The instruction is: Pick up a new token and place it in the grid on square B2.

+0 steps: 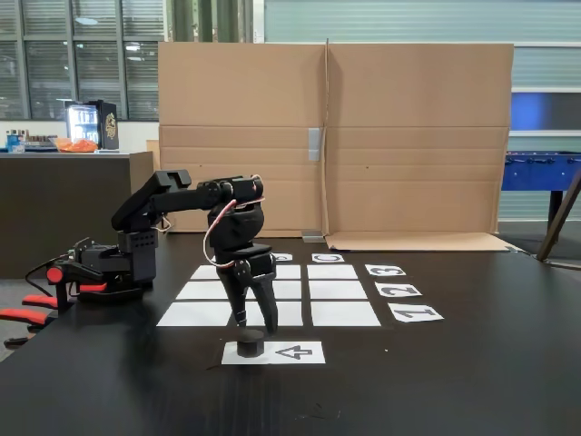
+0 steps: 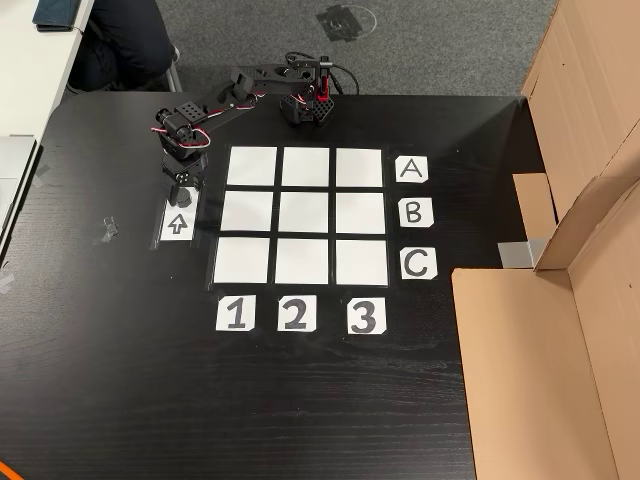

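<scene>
The token (image 1: 251,342) is a short black puck sitting on the left end of the arrow-printed sheet (image 1: 295,352), in front of the grid (image 1: 345,313). My gripper (image 1: 255,324) points straight down just above it. It is open, one finger on each side and slightly higher than the puck's top. In the top-down fixed view the gripper (image 2: 180,176) hangs over the token (image 2: 183,197) at the far end of the arrow sheet (image 2: 177,224), left of the grid (image 2: 360,262). Square B2 (image 2: 305,212) (image 1: 290,291) is bare white paper.
Label cards A (image 2: 411,169), B (image 2: 415,212), C (image 2: 418,264) and 1, 2, 3 (image 2: 294,314) border the grid. The arm's base (image 2: 305,103) stands at the table's far edge. A cardboard wall (image 1: 336,136) (image 2: 560,340) closes one side. Tape scraps (image 2: 107,230) lie on the black table.
</scene>
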You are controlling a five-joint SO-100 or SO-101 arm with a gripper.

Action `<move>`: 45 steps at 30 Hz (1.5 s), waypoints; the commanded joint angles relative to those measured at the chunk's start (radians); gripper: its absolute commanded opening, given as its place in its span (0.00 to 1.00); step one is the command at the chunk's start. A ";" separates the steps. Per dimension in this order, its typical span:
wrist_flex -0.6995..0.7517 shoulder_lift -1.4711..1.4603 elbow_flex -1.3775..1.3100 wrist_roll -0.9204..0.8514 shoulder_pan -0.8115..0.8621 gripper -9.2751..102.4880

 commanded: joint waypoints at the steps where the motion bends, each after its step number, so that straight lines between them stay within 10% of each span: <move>1: 0.006 0.003 -0.049 0.006 -0.002 0.33; 45: -0.006 -0.110 -0.192 0.014 0.048 0.29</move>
